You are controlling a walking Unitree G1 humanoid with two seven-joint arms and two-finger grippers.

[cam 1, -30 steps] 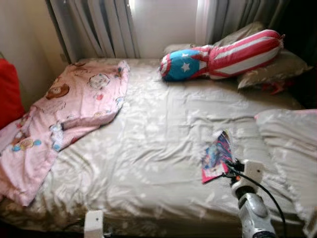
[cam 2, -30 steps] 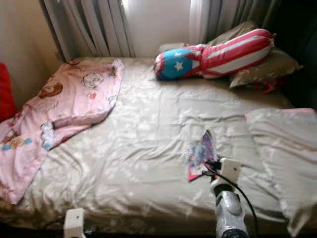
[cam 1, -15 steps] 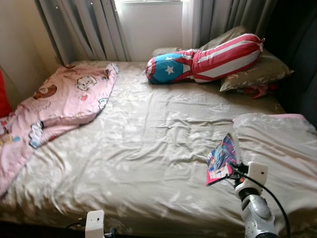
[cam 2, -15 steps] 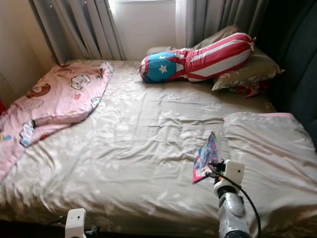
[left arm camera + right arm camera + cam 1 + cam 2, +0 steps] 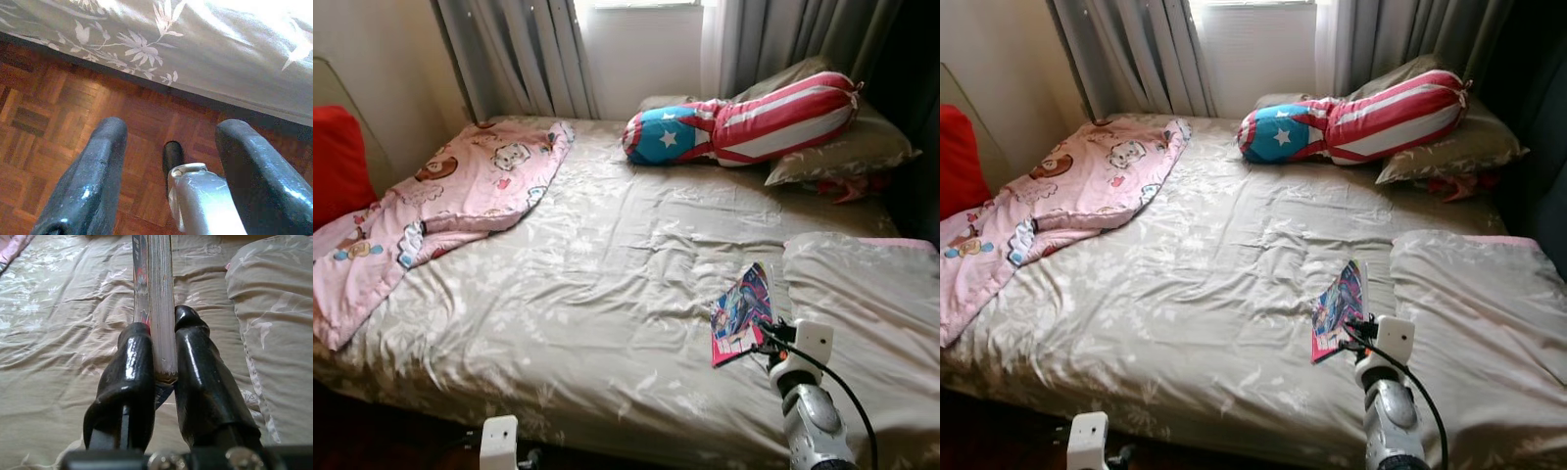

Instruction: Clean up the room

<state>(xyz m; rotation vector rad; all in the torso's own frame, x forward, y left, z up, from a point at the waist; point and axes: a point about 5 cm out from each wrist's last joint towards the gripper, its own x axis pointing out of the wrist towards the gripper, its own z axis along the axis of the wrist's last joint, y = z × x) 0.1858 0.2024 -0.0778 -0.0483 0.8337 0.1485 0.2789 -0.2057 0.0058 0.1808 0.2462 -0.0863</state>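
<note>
Right wrist view: hand [image 5: 164, 350] gripping book [image 5: 159, 293]

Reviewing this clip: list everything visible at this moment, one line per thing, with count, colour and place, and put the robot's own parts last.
Bed: one, beige floral sheet, spans the scene.
Blanket: one, pink with cartoon prints, bed's left side, hanging over the edge.
Bolster: one, red-and-white stripes with a blue starred end, at the head of the bed.
Pillows: at least two, beige, under and behind the bolster.
Folded cover: one, beige with pink edge, bed's right side.
Cushion: one, red, far left.
Curtains: grey, beside the window.
Floor: brown parquet.
Book: one, colourful cover, held above the sheet.
Right hand: black fingers shut on the book.
Left hand: black fingers open, hanging over the floor.
</note>
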